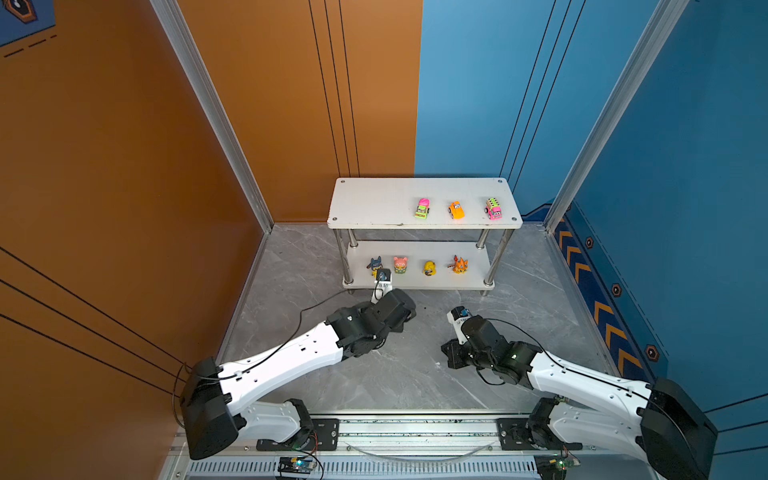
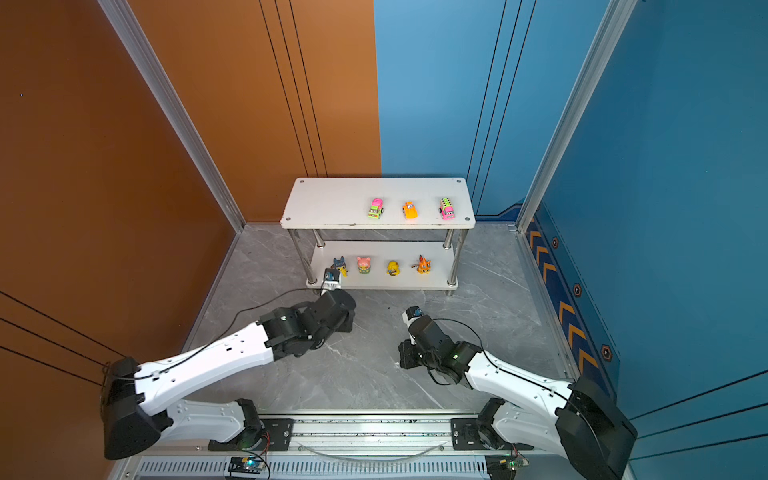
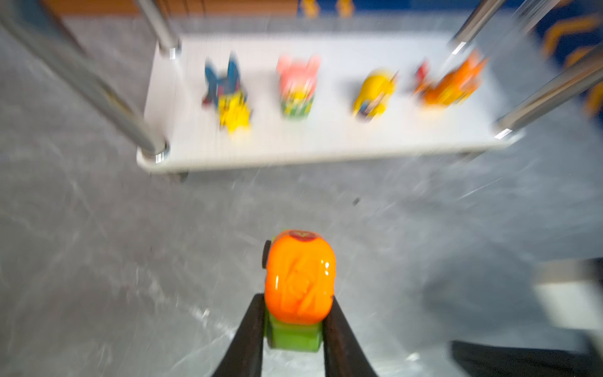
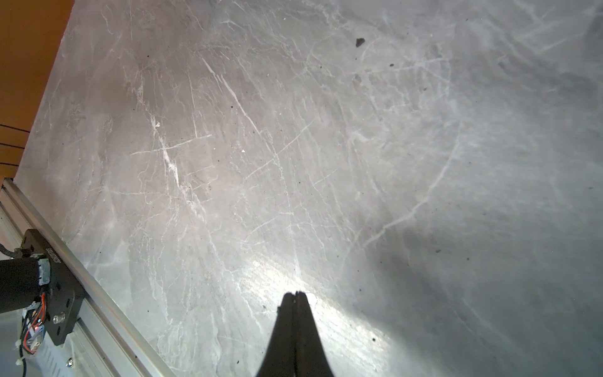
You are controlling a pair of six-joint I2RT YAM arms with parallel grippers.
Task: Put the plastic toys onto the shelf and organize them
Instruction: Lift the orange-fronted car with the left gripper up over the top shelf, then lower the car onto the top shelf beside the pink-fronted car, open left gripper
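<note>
In its wrist view only, left jaws grip orange car [image 3: 298, 284]; right jaws closed.

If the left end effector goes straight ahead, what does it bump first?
Likely the shelf's lower board, near the pink animal, with its orange car touching first; only bare floor lies between. The view is blurred, so depth is uncertain.

A gray marbled floor [image 1: 415, 374] (white-veined, glossy) spreads at six o'clock; an orange wall [image 1: 104, 166] rises at ten o'clock, a blue wall [image 1: 685, 145] at two.
</note>
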